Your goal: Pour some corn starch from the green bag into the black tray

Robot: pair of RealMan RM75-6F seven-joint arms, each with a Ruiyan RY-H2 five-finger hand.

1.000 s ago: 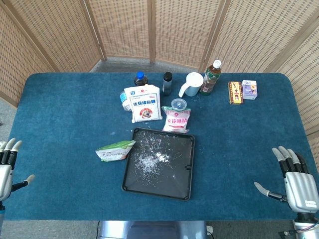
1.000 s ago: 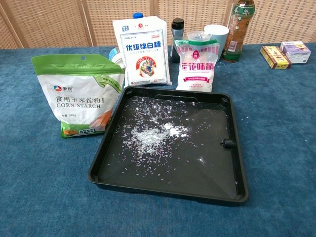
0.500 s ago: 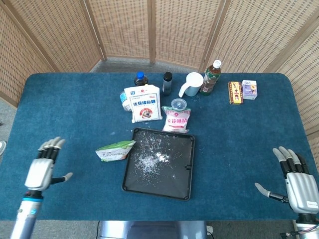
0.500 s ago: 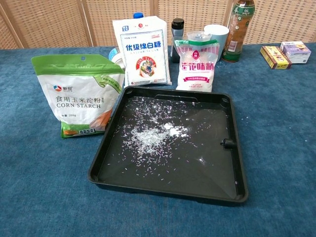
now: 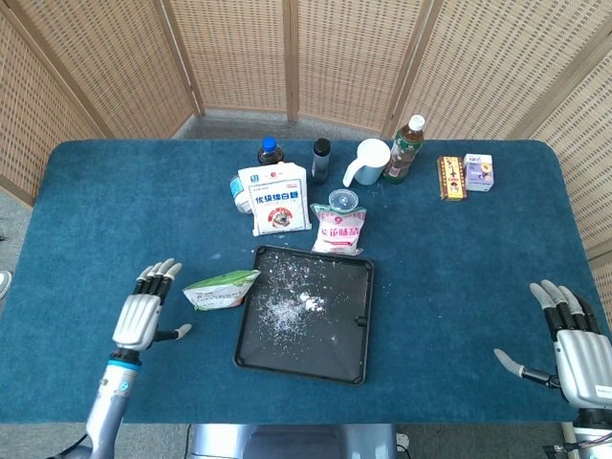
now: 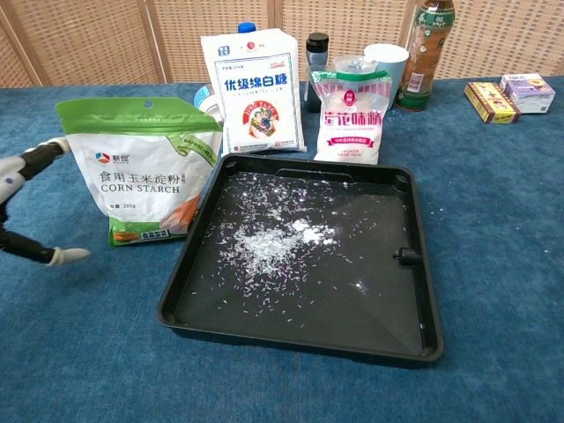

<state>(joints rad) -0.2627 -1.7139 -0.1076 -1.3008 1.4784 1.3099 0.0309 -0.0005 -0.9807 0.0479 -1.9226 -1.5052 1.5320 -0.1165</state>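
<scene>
Blue cloth table (image 5: 115,210) carries the black tray (image 5: 356,316) mid-frame; left hand (image 5: 139,317) spread, seemingly empty, near green bag (image 5: 222,289); right hand (image 5: 572,346) spread, lower right.

A white sugar bag (image 6: 255,90), small white packet (image 6: 354,116), cup (image 5: 369,161) and bottles (image 5: 404,149) stand behind.

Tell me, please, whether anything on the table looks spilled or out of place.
Yes: the black tray already holds scattered white grains and powder, heaped near its middle. The green bag stands upright beside the tray, untouched. A few white specks lie on the blue cloth.
</scene>
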